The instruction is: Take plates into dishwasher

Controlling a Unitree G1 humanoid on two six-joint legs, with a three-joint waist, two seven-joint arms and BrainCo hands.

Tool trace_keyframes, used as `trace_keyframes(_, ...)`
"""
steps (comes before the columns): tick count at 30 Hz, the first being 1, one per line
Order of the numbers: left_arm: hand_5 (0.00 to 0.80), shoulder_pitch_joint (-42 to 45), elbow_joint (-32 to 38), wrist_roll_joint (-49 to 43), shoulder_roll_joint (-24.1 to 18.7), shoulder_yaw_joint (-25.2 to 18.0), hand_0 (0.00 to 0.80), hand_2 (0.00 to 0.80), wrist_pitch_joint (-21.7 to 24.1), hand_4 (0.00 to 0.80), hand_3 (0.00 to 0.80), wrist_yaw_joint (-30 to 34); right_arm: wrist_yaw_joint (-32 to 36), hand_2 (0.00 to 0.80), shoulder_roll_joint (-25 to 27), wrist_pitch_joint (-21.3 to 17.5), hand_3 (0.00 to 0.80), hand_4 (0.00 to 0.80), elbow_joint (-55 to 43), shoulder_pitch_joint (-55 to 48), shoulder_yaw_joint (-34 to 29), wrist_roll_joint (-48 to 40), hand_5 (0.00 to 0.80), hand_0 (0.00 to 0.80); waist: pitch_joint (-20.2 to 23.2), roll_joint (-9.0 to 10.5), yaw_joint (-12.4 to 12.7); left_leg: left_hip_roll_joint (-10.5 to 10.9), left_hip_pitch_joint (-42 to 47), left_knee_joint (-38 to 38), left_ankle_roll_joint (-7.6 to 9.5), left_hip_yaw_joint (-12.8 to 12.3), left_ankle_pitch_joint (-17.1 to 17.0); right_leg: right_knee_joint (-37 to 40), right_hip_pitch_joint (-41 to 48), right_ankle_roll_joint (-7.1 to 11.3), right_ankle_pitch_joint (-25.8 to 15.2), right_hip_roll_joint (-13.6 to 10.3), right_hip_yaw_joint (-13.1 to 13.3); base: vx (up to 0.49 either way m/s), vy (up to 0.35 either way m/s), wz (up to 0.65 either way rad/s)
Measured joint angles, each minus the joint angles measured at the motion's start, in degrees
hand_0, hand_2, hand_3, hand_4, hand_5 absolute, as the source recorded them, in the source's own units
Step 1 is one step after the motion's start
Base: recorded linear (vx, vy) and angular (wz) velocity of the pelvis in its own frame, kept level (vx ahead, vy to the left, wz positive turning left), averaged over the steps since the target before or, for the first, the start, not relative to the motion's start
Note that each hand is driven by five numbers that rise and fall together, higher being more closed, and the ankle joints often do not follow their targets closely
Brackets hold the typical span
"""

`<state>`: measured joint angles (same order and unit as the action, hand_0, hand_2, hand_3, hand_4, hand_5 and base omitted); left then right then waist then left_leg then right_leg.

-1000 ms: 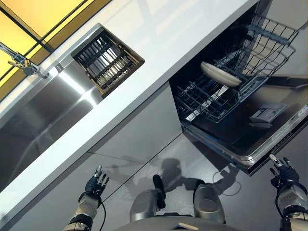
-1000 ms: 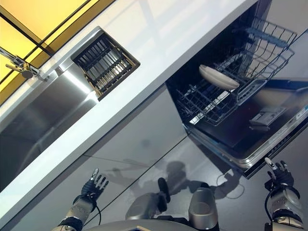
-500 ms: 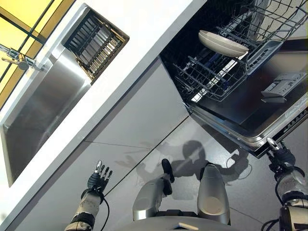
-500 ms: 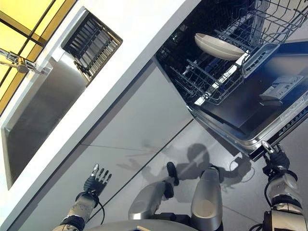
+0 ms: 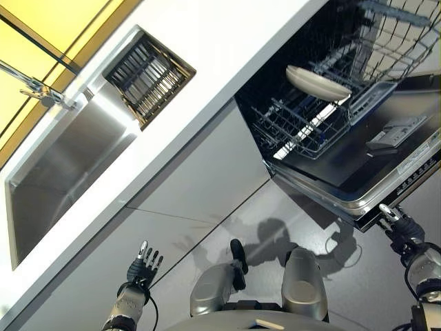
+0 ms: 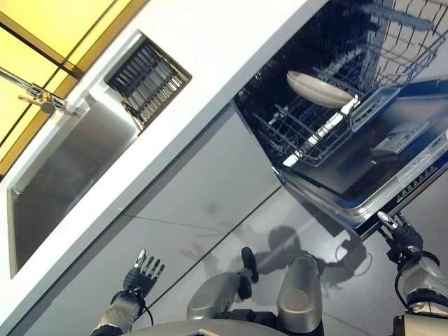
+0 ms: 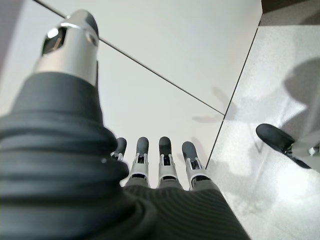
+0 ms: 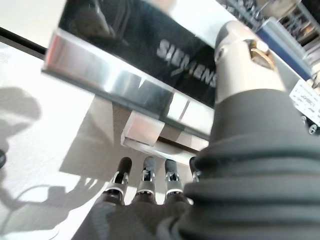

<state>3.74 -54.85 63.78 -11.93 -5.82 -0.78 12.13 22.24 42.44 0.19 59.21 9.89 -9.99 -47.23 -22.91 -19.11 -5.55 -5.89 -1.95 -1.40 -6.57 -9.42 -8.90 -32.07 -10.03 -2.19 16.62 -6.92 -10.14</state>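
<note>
A white plate [image 5: 318, 83] lies in the lower wire rack [image 5: 296, 127] of the open dishwasher [image 5: 344, 165], at the upper right; it also shows in the right eye view [image 6: 319, 89]. My left hand [image 5: 142, 269] hangs low in front of the grey cabinet doors, fingers straight, empty; its wrist view shows the fingers [image 7: 165, 160] straight. My right hand [image 5: 403, 231] hangs just below the front edge of the lowered dishwasher door [image 8: 150, 65], fingers [image 8: 145, 180] straight, empty.
A white counter [image 5: 227, 41] runs across the view with a steel sink [image 5: 69, 165], a tap [image 5: 34, 86] and a ribbed drain rack [image 5: 148, 79] set in it. An upper wire basket [image 5: 393, 34] stands over the lower rack. Grey cabinet fronts [image 5: 200, 179] are below the counter.
The whole picture has shifted, so the camera moved. Both hands stay low at my sides, open and empty. The plate stays in the rack.
</note>
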Motion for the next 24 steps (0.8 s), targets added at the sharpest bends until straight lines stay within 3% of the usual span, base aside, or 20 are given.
trace_keyframes(10,0.0,3.5,-0.6,-2.6,1.0,-2.2,0.0,0.0,-0.1,0.0,0.0,0.0,1.2,0.0,-0.4,1.0,0.0,0.0,-8.5,0.0,-0.1,-0.8,0.0,0.0,0.1,0.0,0.7,0.0,3.3,-0.2,0.02,0.3,0.0,1.0,5.6,0.02,-0.4,-1.3,-3.4,0.142,-0.003,0.09)
trace_keyframes(19,0.0,6.1,-1.1,-4.5,1.3,-2.3,0.0,0.0,-0.1,0.0,0.0,0.4,1.2,0.0,-2.2,1.1,0.0,0.0,-11.3,2.5,1.8,-1.5,0.0,0.0,5.8,0.52,5.0,0.2,4.5,0.9,0.73,0.6,-0.4,3.9,9.0,0.98,-1.1,-1.4,-5.7,0.073,-0.005,0.14)
trace_keyframes(24,0.0,7.4,-1.3,-4.6,1.3,-2.6,0.0,0.0,-0.1,0.0,0.0,0.1,2.6,0.0,-4.1,1.0,0.0,0.0,-13.4,6.2,3.1,-1.8,0.0,0.0,7.8,2.16,6.6,0.2,5.5,1.4,1.24,1.6,-0.8,5.7,11.9,1.68,-1.4,-1.2,-7.7,0.058,-0.018,0.19)
